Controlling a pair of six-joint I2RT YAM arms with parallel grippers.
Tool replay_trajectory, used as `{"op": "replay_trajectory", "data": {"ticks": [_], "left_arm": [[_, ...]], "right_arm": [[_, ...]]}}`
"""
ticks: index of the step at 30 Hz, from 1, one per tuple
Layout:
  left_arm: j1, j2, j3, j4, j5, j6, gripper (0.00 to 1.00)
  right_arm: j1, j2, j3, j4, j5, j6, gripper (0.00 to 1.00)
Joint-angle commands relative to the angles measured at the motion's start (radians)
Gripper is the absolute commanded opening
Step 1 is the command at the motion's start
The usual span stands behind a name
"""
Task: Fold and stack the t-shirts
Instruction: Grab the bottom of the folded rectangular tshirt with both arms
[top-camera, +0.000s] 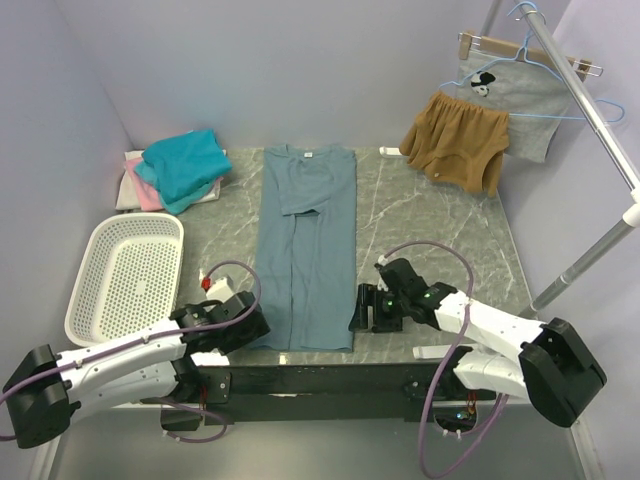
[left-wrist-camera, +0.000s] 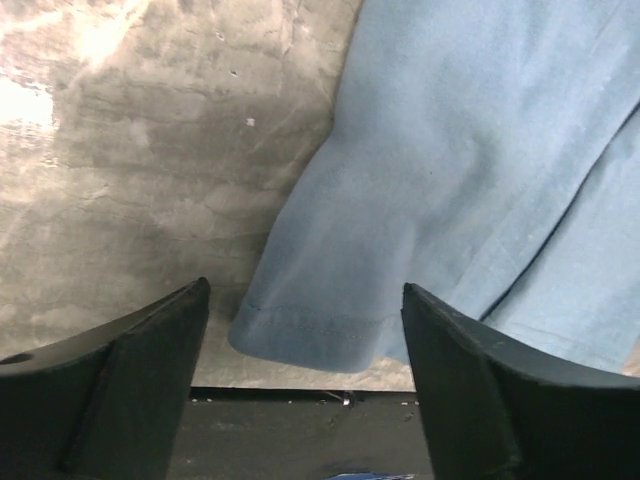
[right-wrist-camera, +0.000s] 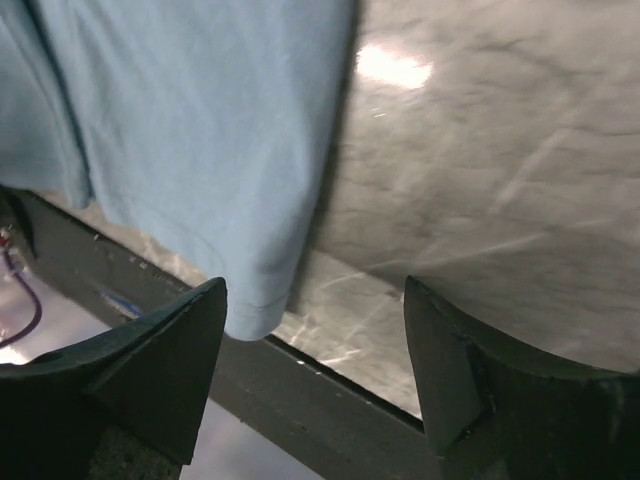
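Both tools are standing spread, pinching nothing. The left tool (top-camera: 243, 322) is hovering at the near left corner of the grey-blue t-shirt (top-camera: 305, 250), and its wrist view is showing the stitched hem corner lying flat on the bench (top-camera: 430, 230) between the two dark fingers (left-wrist-camera: 120, 370). The right tool (top-camera: 368, 308) is hovering at the same shirt's near right corner, the hem corner showing just beside one of its fingers (right-wrist-camera: 130, 380); whether either tool is touching the cloth I cannot tell. That shirt is lying lengthwise, sides folded in to a long narrow strip, collar at the far end. Beyond its far left corner a teal t-shirt (top-camera: 185, 165) is resting crumpled on a pink t-shirt (top-camera: 145, 192) and a white t-shirt (top-camera: 128, 185). Left of the grey-blue shirt a white perforated basket (top-camera: 125, 275) is sitting. Beyond its far right corner, mustard shorts (top-camera: 455, 140) and a light grey printed garment (top-camera: 515, 95) are hanging from a rail (top-camera: 590, 105).
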Motion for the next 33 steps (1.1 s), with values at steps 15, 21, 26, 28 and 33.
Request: {"op": "replay_trajectory", "data": {"ticks": [15,21,26,28,33], "left_arm": [[-0.015,-0.051,-0.074,0.002,0.053,-0.032,0.34],[-0.016,-0.045,-0.071,-0.006,0.064,-0.032,0.01],[-0.019,-0.065,-0.041,-0.033,0.047,-0.033,0.01],[-0.021,-0.063,-0.029,-0.038,0.044,-0.026,0.01],[-0.019,-0.022,0.054,-0.059,-0.002,0.004,0.01]], "right_arm": [[0.141,0.109,-0.017,0.095,-0.018,0.117,0.3],[0.141,0.068,-0.02,0.102,-0.012,0.106,0.0],[0.141,-0.003,-0.019,0.034,0.048,0.118,0.0],[0.141,-0.018,-0.012,0.019,0.05,0.12,0.0],[0.141,-0.029,0.03,0.011,0.033,0.095,0.0]]}}
